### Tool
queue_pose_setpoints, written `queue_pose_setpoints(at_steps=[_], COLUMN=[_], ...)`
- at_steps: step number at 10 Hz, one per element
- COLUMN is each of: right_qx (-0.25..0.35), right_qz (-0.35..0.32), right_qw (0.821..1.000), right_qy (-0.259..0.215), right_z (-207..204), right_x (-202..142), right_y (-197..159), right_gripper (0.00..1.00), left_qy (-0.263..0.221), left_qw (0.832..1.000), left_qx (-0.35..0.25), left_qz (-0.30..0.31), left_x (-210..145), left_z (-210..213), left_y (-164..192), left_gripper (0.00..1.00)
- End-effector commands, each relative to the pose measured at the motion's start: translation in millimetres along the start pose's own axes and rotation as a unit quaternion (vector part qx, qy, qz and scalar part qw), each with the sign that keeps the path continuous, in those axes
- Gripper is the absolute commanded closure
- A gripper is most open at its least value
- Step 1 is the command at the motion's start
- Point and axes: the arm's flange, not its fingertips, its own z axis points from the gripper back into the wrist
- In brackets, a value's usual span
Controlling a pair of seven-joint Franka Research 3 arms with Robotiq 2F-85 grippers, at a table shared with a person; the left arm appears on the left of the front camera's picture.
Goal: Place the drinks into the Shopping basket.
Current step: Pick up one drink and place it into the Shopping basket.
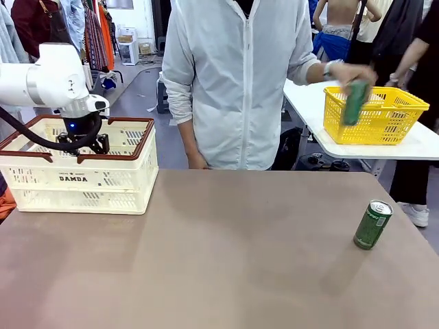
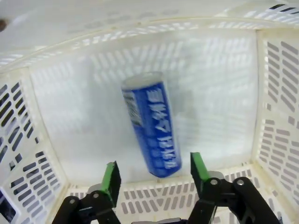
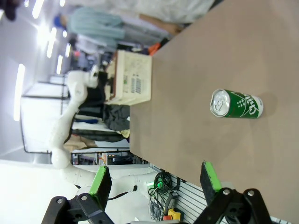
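Front view shows the Shopping basket [image 1: 116,185] at 9 o'clock and a green can [image 1: 372,224] standing at 4 o'clock; left wrist view shows the left gripper [image 2: 154,163] parted, gripping nothing, the blue can [image 2: 152,126] loose inside the basket; right wrist view shows the right gripper [image 3: 154,175] wide apart, empty.

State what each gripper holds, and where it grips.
Nothing: left gripper stands open over the blue metal can in the cream slotted crate; right gripper is open, short of the green metal can.

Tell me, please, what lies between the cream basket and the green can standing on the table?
Only bare table between basket and green can, shown in front view.
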Motion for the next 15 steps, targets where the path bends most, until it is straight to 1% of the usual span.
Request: queue_pose_setpoints(at_steps=[1,4,5,6,7,8,9,10,11,12,13,14,15], right_qx=[0.001,0.001,0.001,0.001,0.001,0.001,0.001,0.001,0.001,0.001,0.001,0.001,0.001], right_qz=[0.001,0.001,0.001,0.001,0.001,0.001,0.001,0.001,0.001,0.001,0.001,0.001,0.001], right_qw=[1.0,1.0,1.0,1.0,1.0,1.0,1.0,1.0,1.0,1.0,1.0,1.0,1.0], right_qy=[-0.002,-0.002,-0.002,-0.002,-0.002,-0.002,-0.002,-0.002,-0.002,-0.002,-0.002,-0.002,-0.002], right_z=[1,1,1,1,1,1,1,1,1,1,1,1,1], right_x=[4,4,4,4,4,4,4,4,4,4,4,4,4], right_y=[4,4,4,4,4,4,4,4,4,4,4,4,4], right_gripper=[0.0,0.0,0.0,0.0,0.0,0.0,0.0,0.0,0.0,0.0,0.0,0.0,0.0], left_qy=[0.002,-0.014,-0.001,0.009,0.029,0.016,-0.015,-0.048,-0.061,-0.047,-0.071,-0.061,-0.065], left_qw=[1.0,1.0,1.0,0.999,0.997,0.99,0.974,0.946,0.907,0.863,0.822,0.789,0.768], left_qx=[0.012,0.01,-0.004,-0.031,-0.074,-0.134,-0.214,-0.308,-0.411,-0.502,-0.566,-0.611,-0.637], left_qz=[0.012,0.017,0.013,-0.002,0.012,0.042,0.075,0.085,0.066,0.01,-0.003,-0.014,-0.001], left_x=[-2,-12,-19,-38,-62,-91,-125,-162,-212,-256,-294,-320,-342], left_z=[9,26,42,76,114,149,175,191,192,181,160,133,102], left_y=[0,1,3,9,20,30,42,55,75,90,107,119,130], left_gripper=[0.0,0.0,0.0,0.0,0.0,0.0,0.0,0.0,0.0,0.0,0.0,0.0,0.0])
